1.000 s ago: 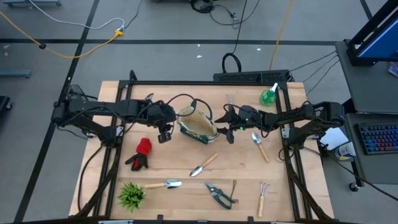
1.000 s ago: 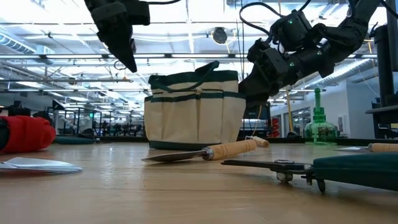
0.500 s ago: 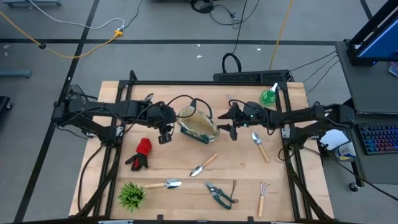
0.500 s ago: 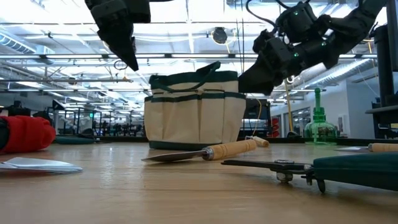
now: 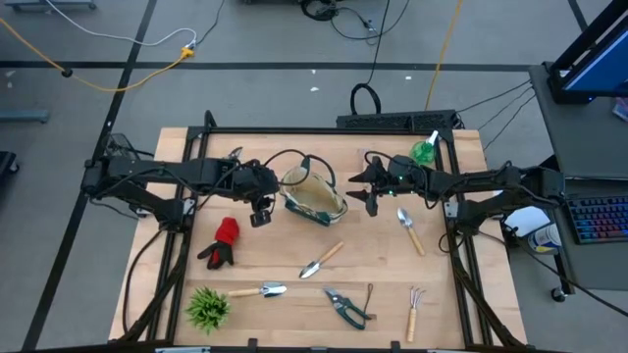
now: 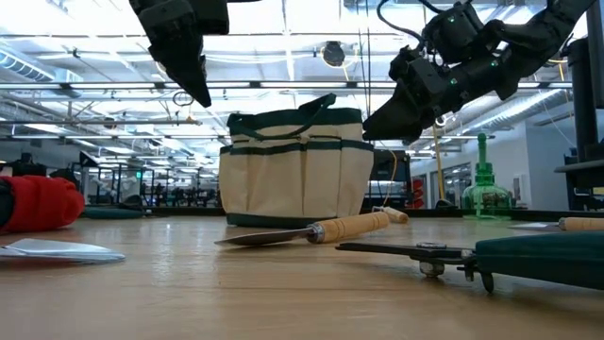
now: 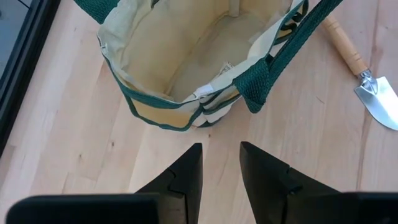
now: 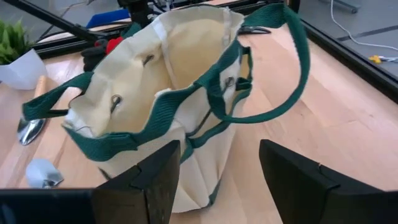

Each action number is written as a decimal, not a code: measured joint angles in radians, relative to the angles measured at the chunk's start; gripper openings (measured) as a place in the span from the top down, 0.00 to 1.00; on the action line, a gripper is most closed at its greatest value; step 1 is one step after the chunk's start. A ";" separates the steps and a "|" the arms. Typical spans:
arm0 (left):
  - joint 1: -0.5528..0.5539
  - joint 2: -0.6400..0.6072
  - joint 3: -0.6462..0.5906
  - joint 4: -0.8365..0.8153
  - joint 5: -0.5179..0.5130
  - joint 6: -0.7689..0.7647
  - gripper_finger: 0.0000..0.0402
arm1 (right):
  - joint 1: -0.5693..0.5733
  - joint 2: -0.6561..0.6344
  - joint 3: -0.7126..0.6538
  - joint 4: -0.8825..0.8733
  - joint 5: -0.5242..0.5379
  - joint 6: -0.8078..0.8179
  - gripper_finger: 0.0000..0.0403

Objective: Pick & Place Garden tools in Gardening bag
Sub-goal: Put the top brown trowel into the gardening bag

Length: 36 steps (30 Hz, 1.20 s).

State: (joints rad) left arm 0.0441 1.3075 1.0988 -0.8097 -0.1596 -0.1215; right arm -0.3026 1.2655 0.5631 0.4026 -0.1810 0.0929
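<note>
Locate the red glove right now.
High view: the red-and-black glove lies on the table's left half, below the left gripper and above the spiky green plant. In the low view it shows at the far left edge.

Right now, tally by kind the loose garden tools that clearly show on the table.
Trowels: 3
Hand rake: 1
Pruners: 1
Red glove: 1
Green spray bottle: 1
Total: 7

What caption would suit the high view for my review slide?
Both grippers, left and right, flank the open gardening bag; glove, trowels and pruners lie on the table.
</note>
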 joint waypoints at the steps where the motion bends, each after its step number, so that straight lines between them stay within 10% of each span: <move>1: 0.000 0.000 0.000 0.000 0.000 0.000 0.72 | -0.002 0.000 0.000 0.000 -0.001 0.000 0.47; 36: 0.000 0.000 0.000 0.003 0.000 0.008 0.72 | 0.193 -0.324 0.000 -0.973 -0.008 0.382 0.47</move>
State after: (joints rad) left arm 0.0441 1.3079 1.0992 -0.8066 -0.1600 -0.1131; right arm -0.1093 0.9414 0.5632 -0.5708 -0.1886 0.4751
